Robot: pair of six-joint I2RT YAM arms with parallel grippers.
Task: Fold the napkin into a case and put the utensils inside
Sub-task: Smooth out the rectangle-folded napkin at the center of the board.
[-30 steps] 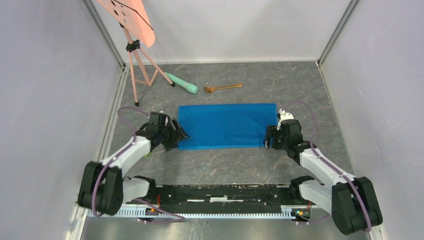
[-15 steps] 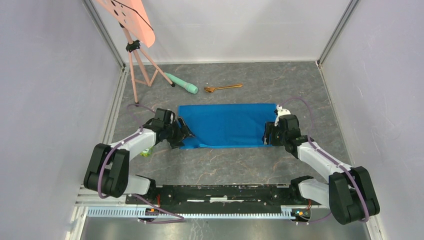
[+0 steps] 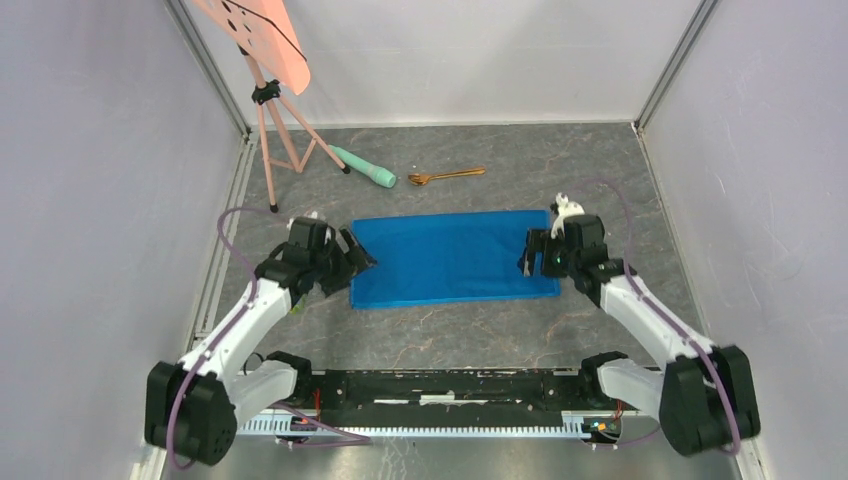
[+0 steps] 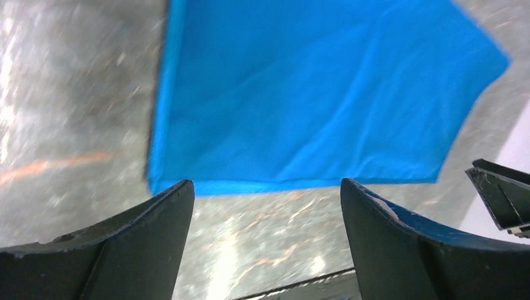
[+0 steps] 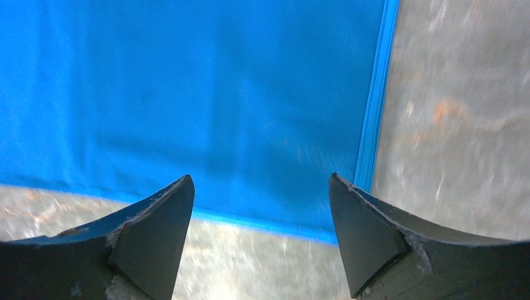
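Nearest, bare grey marbled surface [image 3: 450,330]. At mid-depth, lying flat as a wide rectangle between the two arms, the napkin [image 3: 455,258]. At its left short edge, left end effector [image 3: 352,262], fingers spread wide, empty, by the near-left corner. At its right end, right end effector [image 3: 530,262], likewise spread and empty, poised over the near-right corner. Farther back, well apart from the cloth, the utensils [image 3: 447,176]; just left of them a mint-green cylinder [image 3: 365,168], then a pink tripod [image 3: 263,95].

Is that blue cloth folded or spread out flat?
Folded, lying flat: the napkin forms a long rectangle, and its edge shows doubled layers in the wrist views.
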